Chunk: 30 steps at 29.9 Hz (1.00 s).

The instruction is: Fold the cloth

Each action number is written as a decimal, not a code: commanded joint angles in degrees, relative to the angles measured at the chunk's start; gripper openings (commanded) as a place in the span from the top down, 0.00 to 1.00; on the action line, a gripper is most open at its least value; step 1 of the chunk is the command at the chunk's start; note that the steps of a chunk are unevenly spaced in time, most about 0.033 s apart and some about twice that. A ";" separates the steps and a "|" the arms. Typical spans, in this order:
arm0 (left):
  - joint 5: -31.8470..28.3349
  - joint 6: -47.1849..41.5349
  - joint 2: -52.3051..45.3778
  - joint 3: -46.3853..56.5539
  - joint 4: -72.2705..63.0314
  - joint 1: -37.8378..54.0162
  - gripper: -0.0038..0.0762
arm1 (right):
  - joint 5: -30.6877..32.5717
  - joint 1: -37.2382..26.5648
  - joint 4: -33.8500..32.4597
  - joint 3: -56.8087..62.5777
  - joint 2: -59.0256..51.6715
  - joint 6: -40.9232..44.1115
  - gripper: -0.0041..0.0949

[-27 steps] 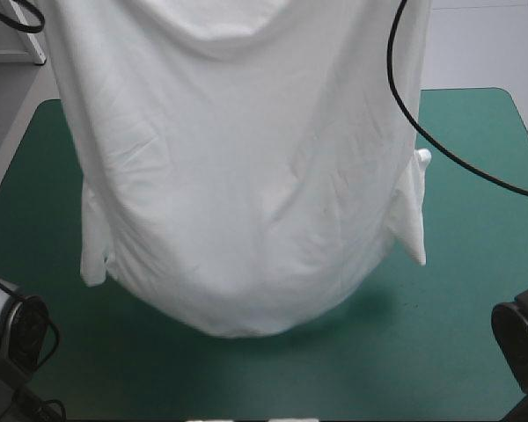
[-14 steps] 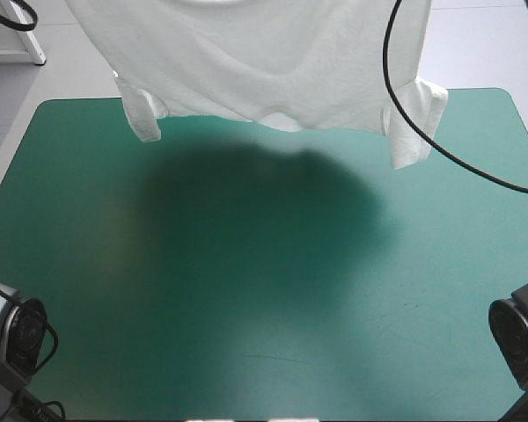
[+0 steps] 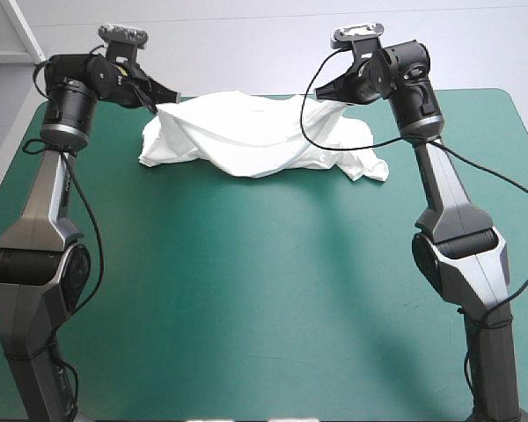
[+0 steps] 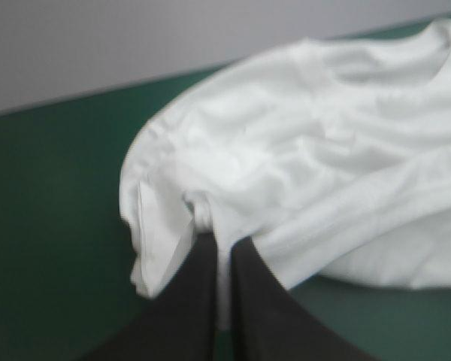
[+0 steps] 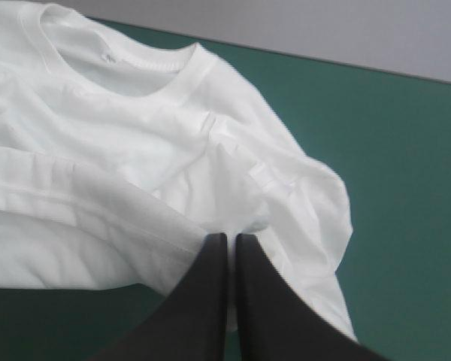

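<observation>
The table (image 3: 246,290) with its teal-green cover is bare over its near and middle parts. The T-shirt (image 3: 255,141) lies across the far part in a rumpled, half-spread band that sags between the two arms. Its collar (image 5: 146,64) faces up and one sleeve (image 3: 370,167) trails off to the right. The left gripper (image 3: 161,99) is clenched on the cloth's far left edge, with a fold of white pinched between its black fingers. The right gripper (image 3: 332,95) grips the right corner of the bottom hem in the same way, away from the collar.

The risk, as I judge it, lies in the bunching. Each gripper seems to hold a gathered fold, not a clean single edge, so pulling the arms apart could spread the shirt twisted or skewed. A thin pinch could also slip free and drop one side, and any wrinkles trapped now would carry into the fold.
</observation>
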 commanded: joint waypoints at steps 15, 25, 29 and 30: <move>11.63 2.69 -20.55 31.70 -3.46 5.15 0.96 | -0.11 -0.36 5.02 45.97 -29.48 -3.98 0.97; 11.63 -0.76 -41.78 64.33 0.46 5.05 0.96 | -0.11 -0.36 4.65 85.87 -52.46 -5.81 0.97; 11.63 -6.39 -47.02 75.40 5.91 5.05 0.96 | -0.11 -0.36 4.74 100.20 -61.93 -2.78 0.97; 11.63 -6.92 -48.47 77.72 6.72 5.05 0.96 | -0.11 -0.36 4.74 103.69 -64.12 -2.56 0.97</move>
